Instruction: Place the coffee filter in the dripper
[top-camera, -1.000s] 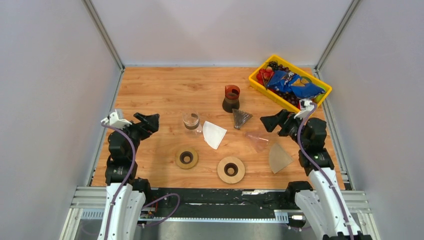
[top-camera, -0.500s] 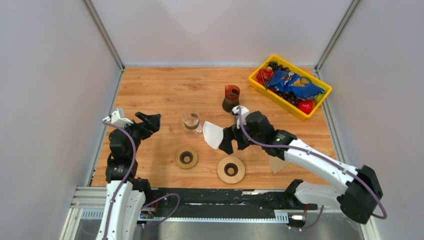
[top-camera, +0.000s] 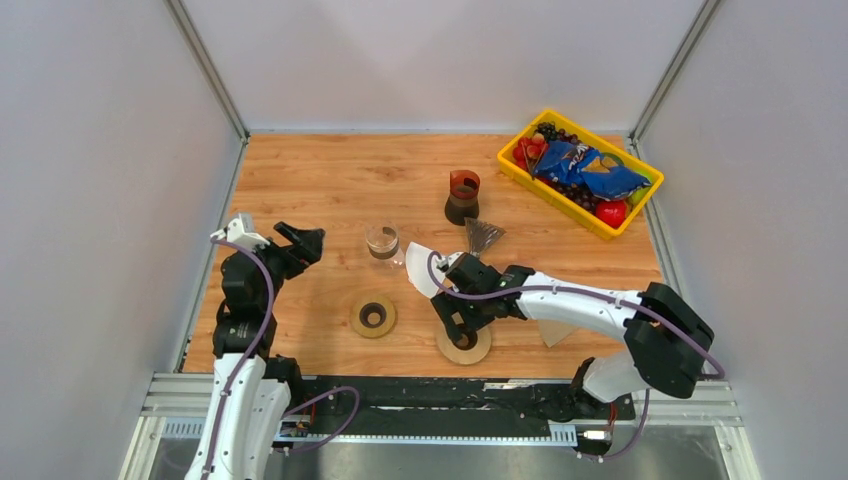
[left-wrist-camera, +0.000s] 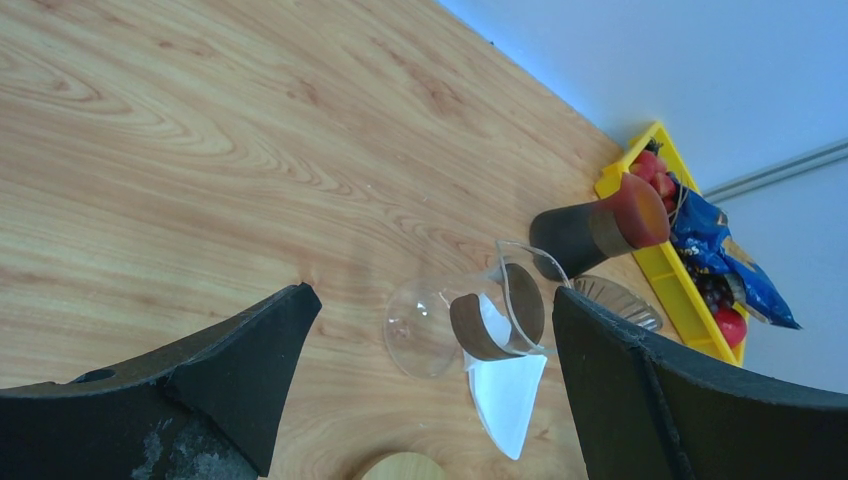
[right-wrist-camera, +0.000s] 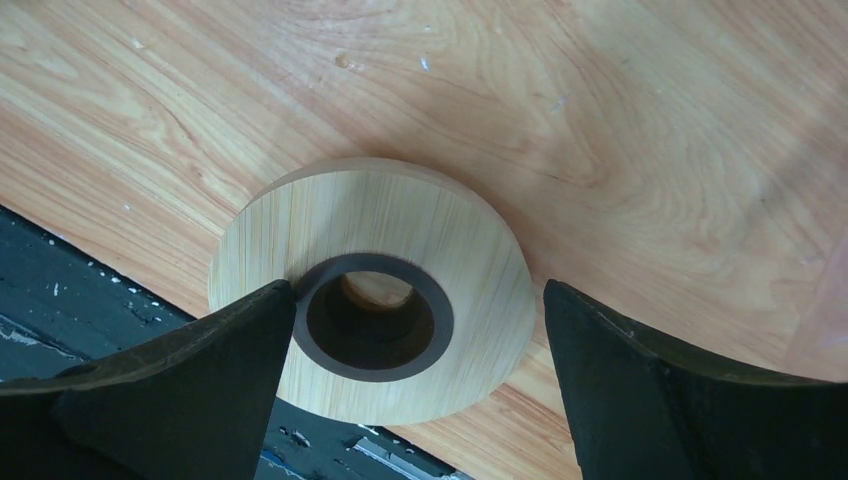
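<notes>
Wood first: with the right gripper (right-wrist-camera: 417, 290) spread wide and empty astride the wooden ring (right-wrist-camera: 470, 260), centre over the hole and lower squarely before closing. Leave the left gripper (left-wrist-camera: 435, 290) open and idle, holding nothing. Beyond, mind the white coffee filter (top-camera: 420, 266) lying flat just beside the glass carafe (top-camera: 382, 241), not yet in the dripper

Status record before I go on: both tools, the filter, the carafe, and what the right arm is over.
left tool: open, empty
right tool: open, empty, over the near wooden ring
white filter: lying on the table, beside the glass carafe
glass carafe: looks empty
task: filter not yet in dripper
</notes>
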